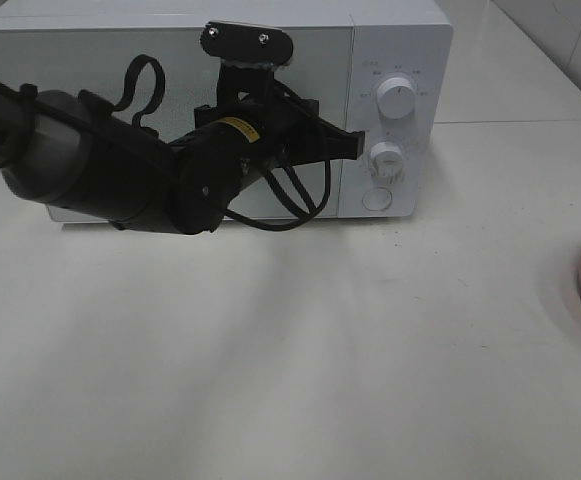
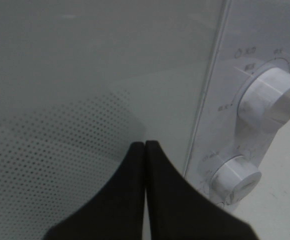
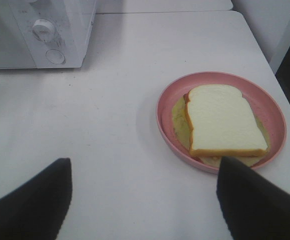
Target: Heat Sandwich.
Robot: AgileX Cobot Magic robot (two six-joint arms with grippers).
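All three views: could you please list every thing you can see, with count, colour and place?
microwave: one, white, at the back of the table, door closed
knobs: two, white, on the microwave's right panel, one above the other
round button: one, white, below the lower knob
plate: one, pink, on the table at the right edge
sandwich: one, pale bread with tan crust, on the plate
table: one, white
left gripper: black, shut, at the microwave door's right edge
right gripper: black, open, near the plate
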